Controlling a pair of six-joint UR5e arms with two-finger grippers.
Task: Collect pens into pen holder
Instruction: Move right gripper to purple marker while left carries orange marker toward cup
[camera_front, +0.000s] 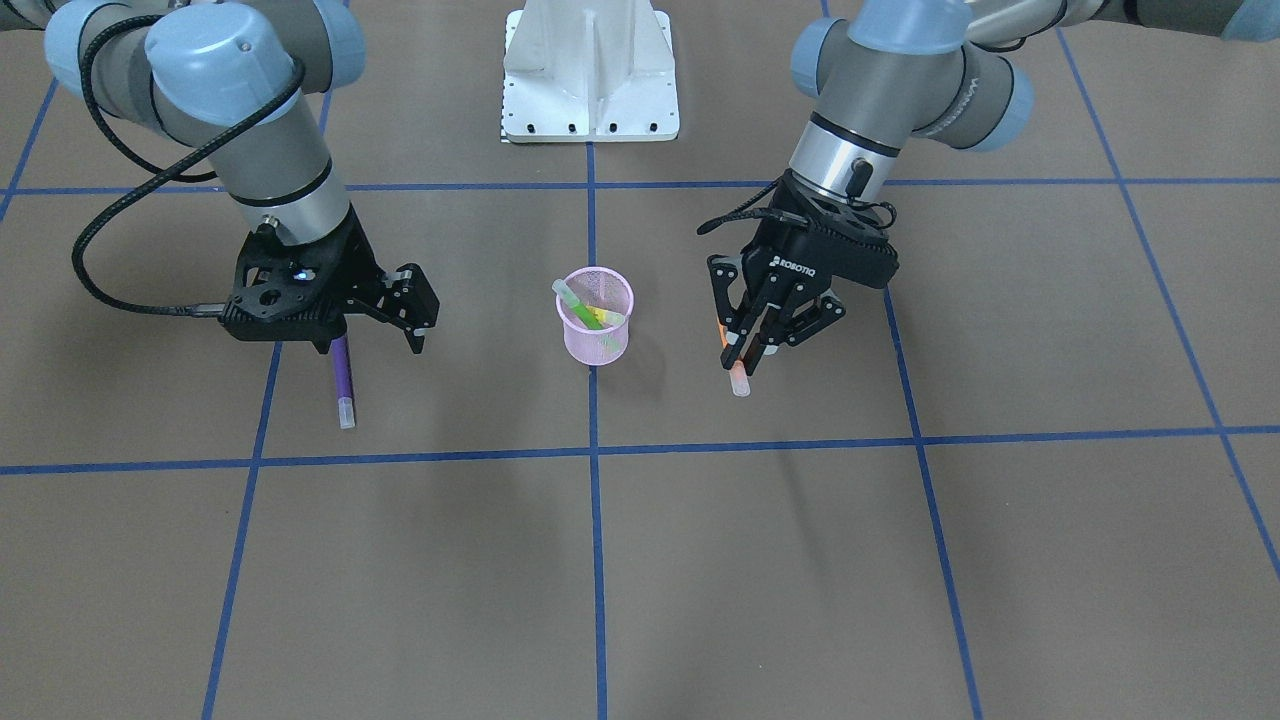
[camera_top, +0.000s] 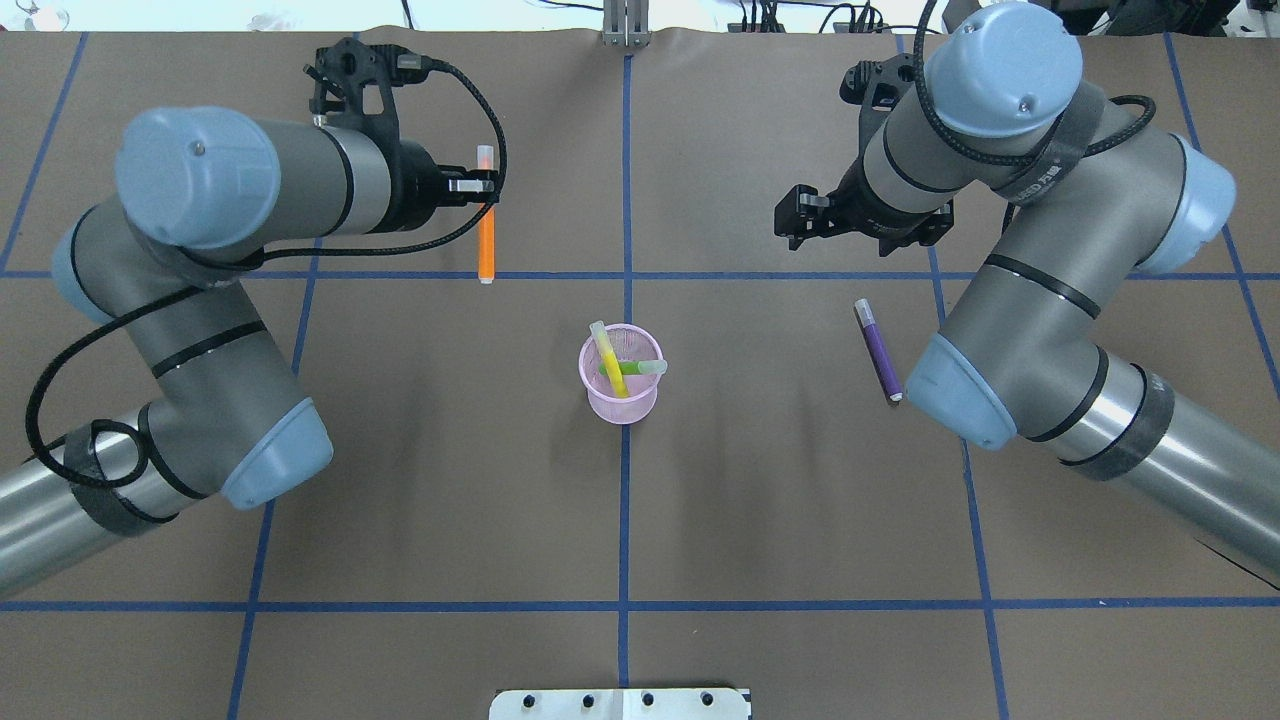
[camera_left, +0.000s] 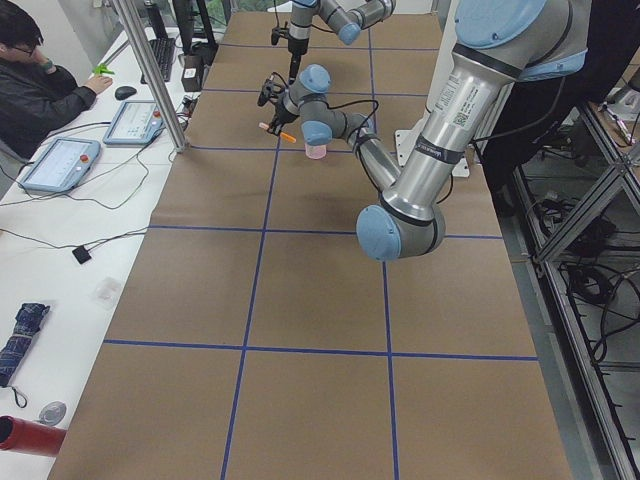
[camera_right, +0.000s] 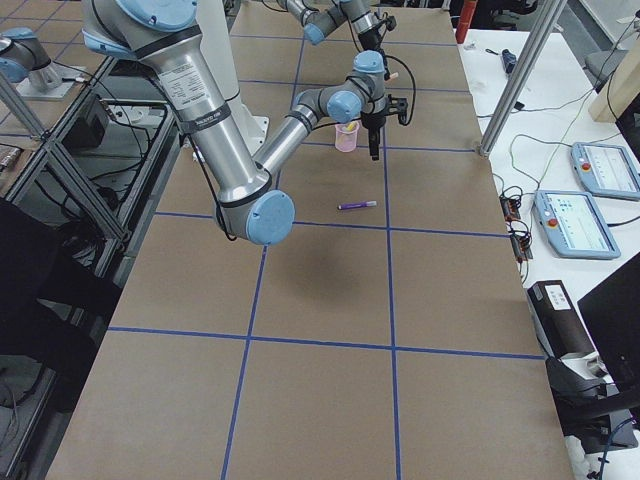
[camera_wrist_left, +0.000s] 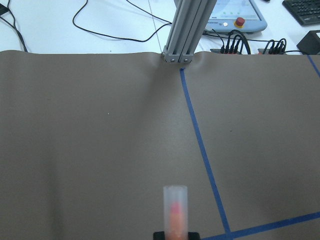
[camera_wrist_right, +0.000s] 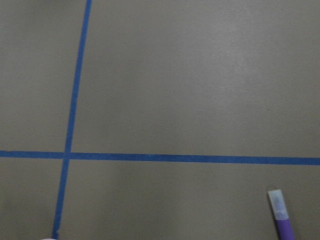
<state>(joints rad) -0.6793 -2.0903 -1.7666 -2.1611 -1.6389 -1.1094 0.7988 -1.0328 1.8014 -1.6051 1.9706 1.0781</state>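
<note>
The pink mesh pen holder (camera_top: 621, 392) stands at the table's middle, also in the front view (camera_front: 595, 330). A bright green pen (camera_top: 640, 368) and a yellowish stick lean inside it. My left gripper (camera_top: 487, 186) is shut on the orange pen (camera_top: 485, 235), to the cup's far left; in the front view (camera_front: 745, 352) the whitish cap (camera_front: 740, 381) sticks out beyond the fingers. The left wrist view shows that cap (camera_wrist_left: 175, 205). The purple pen (camera_top: 878, 350) lies flat on the table right of the cup. My right gripper (camera_top: 800, 222) hovers open and empty beyond it.
Blue tape lines (camera_top: 625, 520) cross the brown table cover. The white robot base (camera_front: 590, 75) stands on the near side of the cup. An aluminium post (camera_wrist_left: 185, 30) rises at the table's far edge. An operator (camera_left: 40, 85) sits by control tablets at the side bench.
</note>
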